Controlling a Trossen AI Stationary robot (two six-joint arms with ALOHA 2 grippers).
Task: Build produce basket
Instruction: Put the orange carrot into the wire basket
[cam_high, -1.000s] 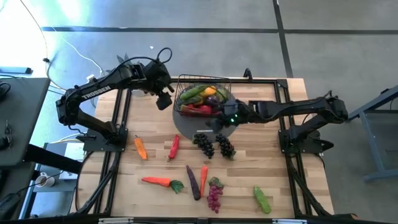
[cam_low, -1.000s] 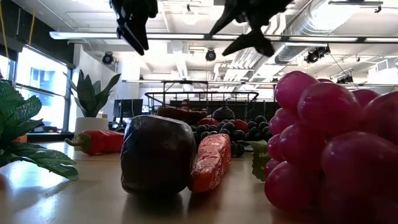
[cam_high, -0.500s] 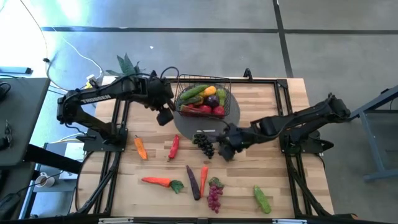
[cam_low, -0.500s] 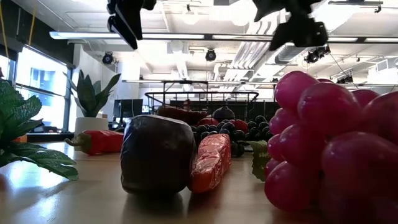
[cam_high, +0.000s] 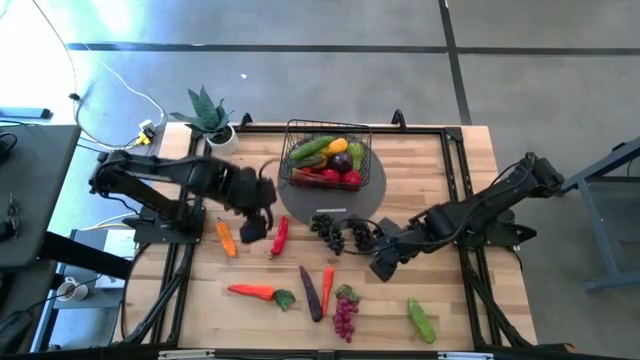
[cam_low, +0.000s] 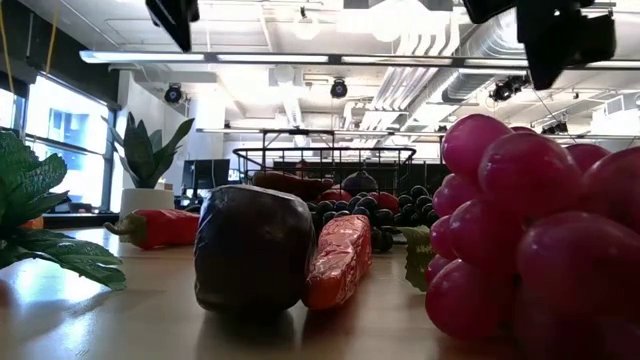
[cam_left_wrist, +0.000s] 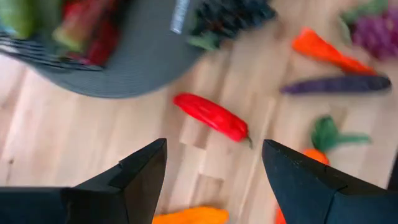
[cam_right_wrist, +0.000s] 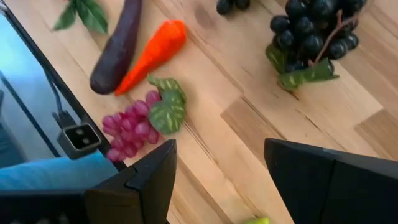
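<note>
The basket (cam_high: 328, 150) sits on a grey disc (cam_high: 372, 190) at the back middle of the bench (cam_high: 440, 300). It already holds some green, yellow and red food. Much is left outside: a red pepper (cam_high: 279, 236), dark grapes (cam_high: 328, 232), carrots, an eggplant (cam_high: 312, 293), pink grapes (cam_high: 345, 312) and a cucumber (cam_high: 421, 320). The left pincer (cam_high: 254, 226) hangs open and empty by the pepper. The right pincer (cam_high: 384, 265) is open and empty near the dark grapes.
</note>
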